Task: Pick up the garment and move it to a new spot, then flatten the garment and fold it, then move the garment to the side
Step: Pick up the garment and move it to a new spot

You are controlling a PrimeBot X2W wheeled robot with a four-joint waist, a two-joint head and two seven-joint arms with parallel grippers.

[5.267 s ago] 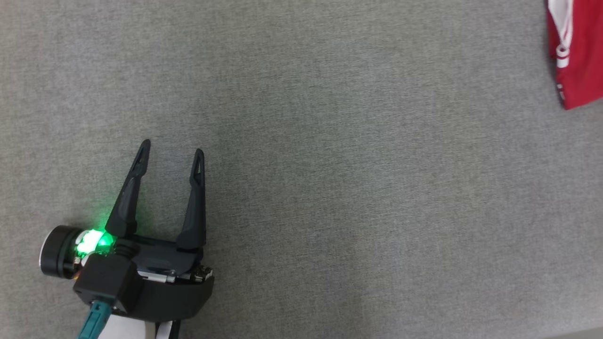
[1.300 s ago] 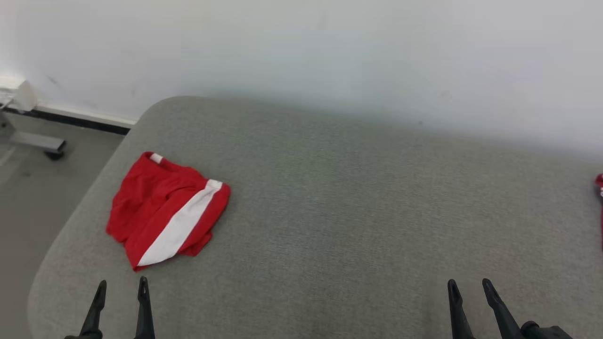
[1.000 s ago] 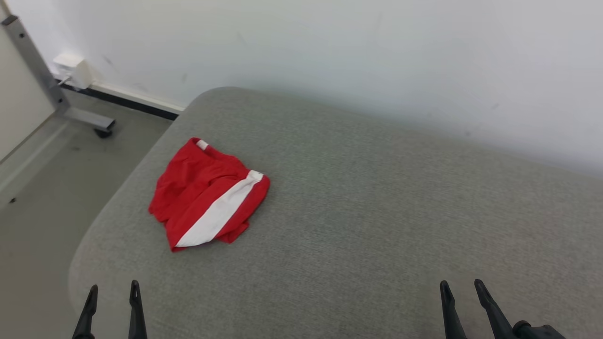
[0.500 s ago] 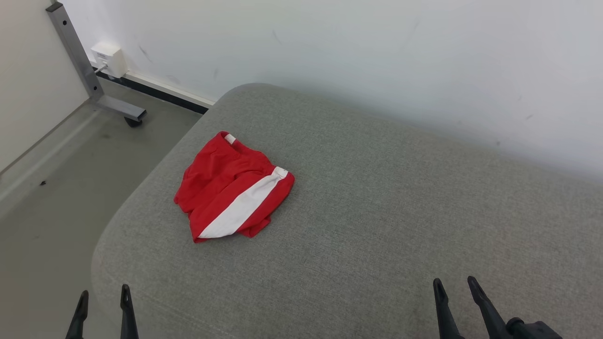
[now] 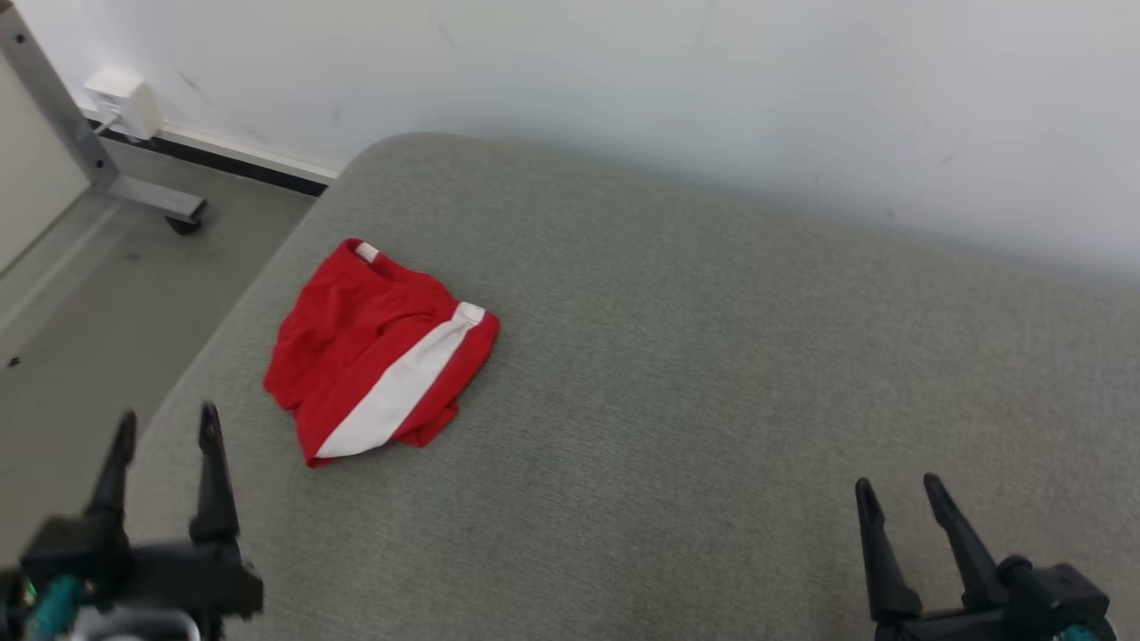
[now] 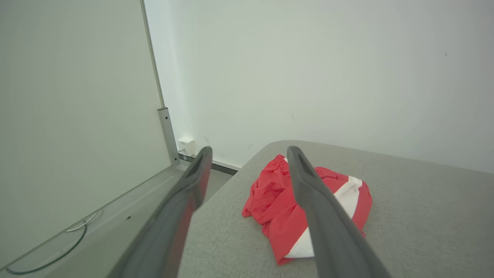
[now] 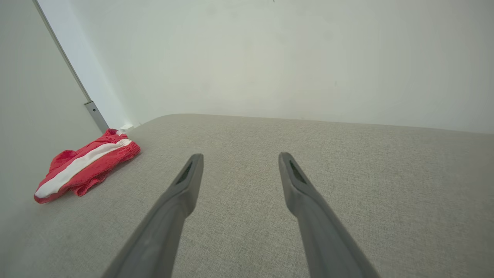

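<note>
While the crumpled red garment of soft fabric, marked with one broad white stripe, lies bunched on the left part of the grey padded surface, we find both grippers apart from it. It sits near the surface's rounded far-left corner. The stripe runs diagonally across the heap, and a small white patch shows at its far edge.

Our left gripper hovers at the lower left of the head view, over the near-left edge of the woven upholstery, near the garment but short of it. Its two long dark fingers are spread wide with nothing between them. In the left wrist view those fingers point towards the red garment, whose near side is partly hidden behind one of them.

Our right gripper is at the lower right, well apart from the garment, with its fingers equally wide and empty. In the right wrist view it is above bare grey cloth, and the red garment lies far off to the side.

Beyond the surface stands a plain white wall. To the left we see a pale floor, a dark skirting strip, a grey metal post on a wheeled foot, and a small white box low on the wall.
</note>
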